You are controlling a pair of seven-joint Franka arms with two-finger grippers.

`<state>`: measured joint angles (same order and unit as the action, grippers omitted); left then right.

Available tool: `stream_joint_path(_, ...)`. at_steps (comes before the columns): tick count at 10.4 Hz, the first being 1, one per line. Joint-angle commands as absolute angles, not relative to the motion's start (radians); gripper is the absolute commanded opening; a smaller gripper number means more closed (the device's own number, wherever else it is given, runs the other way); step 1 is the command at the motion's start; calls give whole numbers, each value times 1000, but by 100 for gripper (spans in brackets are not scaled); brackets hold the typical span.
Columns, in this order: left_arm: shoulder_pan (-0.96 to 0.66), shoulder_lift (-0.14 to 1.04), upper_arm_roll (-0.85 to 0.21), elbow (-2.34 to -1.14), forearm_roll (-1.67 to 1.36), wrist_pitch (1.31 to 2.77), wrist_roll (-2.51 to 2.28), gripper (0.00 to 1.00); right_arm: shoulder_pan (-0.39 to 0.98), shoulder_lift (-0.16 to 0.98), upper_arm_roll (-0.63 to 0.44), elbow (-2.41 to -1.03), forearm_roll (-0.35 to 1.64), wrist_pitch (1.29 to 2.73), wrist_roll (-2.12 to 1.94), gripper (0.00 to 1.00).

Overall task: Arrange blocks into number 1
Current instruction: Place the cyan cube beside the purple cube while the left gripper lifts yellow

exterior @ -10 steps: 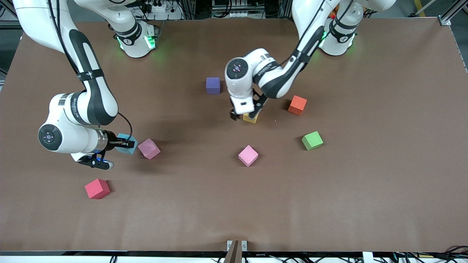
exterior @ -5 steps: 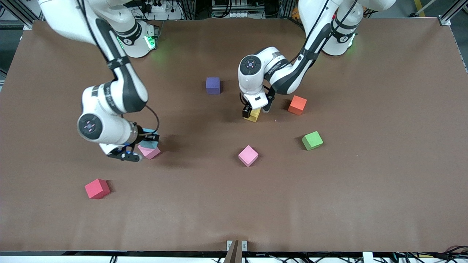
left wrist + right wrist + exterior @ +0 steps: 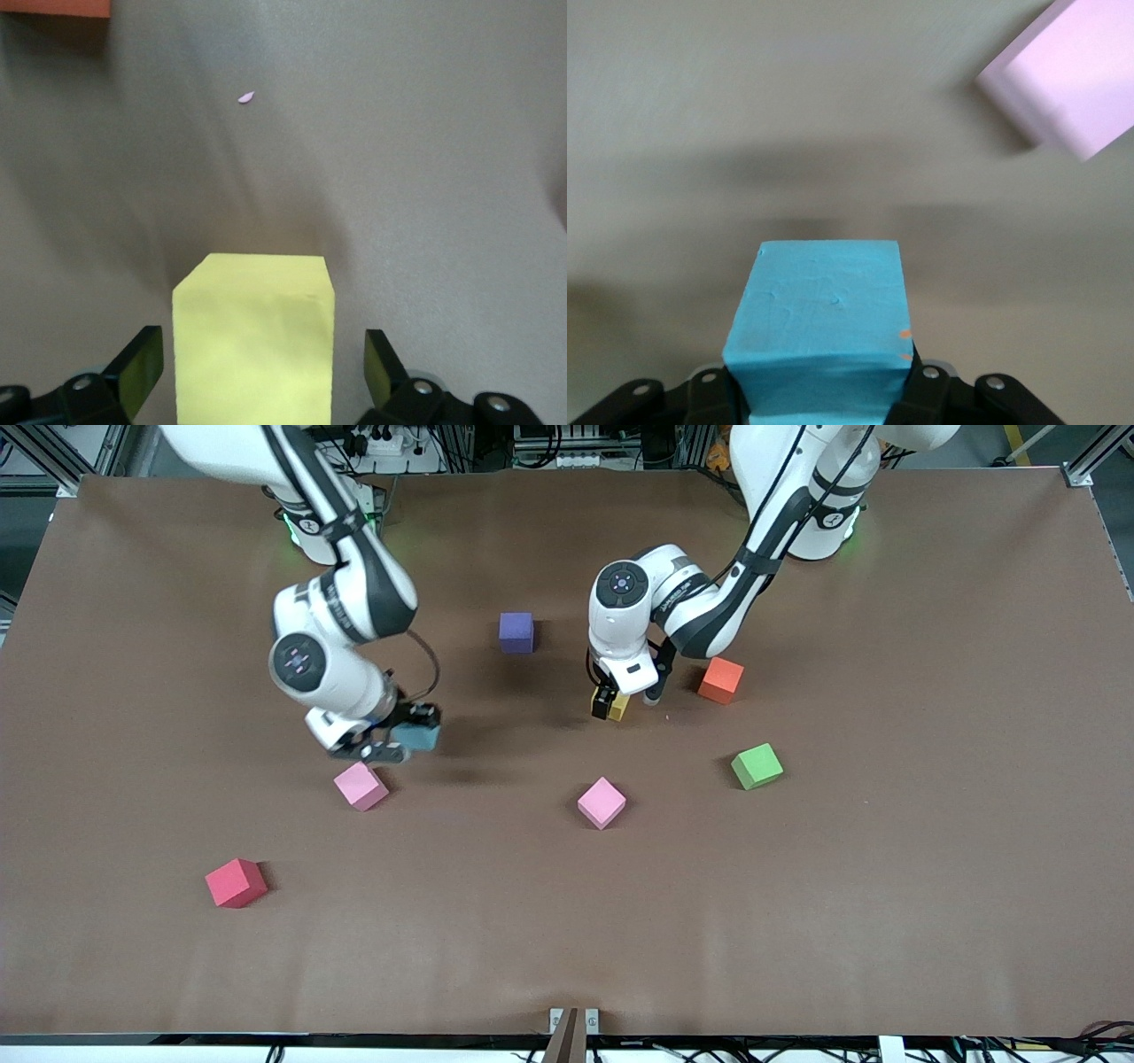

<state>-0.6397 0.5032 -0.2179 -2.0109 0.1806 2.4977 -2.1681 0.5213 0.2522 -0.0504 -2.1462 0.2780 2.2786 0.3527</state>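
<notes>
My right gripper (image 3: 409, 740) is shut on the light blue cube (image 3: 417, 736) (image 3: 819, 332) and holds it above the table, just past one pink cube (image 3: 361, 786) (image 3: 1063, 84). My left gripper (image 3: 619, 701) (image 3: 261, 372) is open and straddles the yellow cube (image 3: 617, 707) (image 3: 254, 341), which rests on the table with a gap at each finger. The purple cube (image 3: 516, 631) sits farther from the front camera, between the two arms. The second pink cube (image 3: 601, 802) lies nearer to the front camera than the yellow one.
An orange cube (image 3: 720, 679) (image 3: 53, 7) sits close beside the left gripper, toward the left arm's end. A green cube (image 3: 757, 766) lies nearer to the camera than it. A red cube (image 3: 236, 882) is much nearer to the camera than the right arm's end. The brown table top (image 3: 886, 868) spreads wide.
The right arm lifted the light blue cube from beside the pink cube and carried it toward the table's middle. The left gripper turned and settled around the yellow cube.
</notes>
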Motion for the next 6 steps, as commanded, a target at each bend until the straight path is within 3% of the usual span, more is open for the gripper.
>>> stream_joint_path(1,-623,531,-222,-2020,242,2543,-2197,100,636,195,-48,-2229,321,2313,437,59)
stream_joint_path(3,-623,551,-221,-2016,256,2560,-2195,100,727,239,-46,-2226,322,2384,529,59)
stream_joint_path(4,-614,551,-222,-2014,261,2560,-2192,58,757,264,-46,-2224,322,2431,563,59)
stream_joint_path(5,-606,549,-224,-2014,273,2560,-2186,1,774,284,-45,-2224,322,2462,575,59)
stream_joint_path(6,-606,545,-224,-2017,276,2559,-2184,0,781,291,-35,-2224,322,2465,575,59)
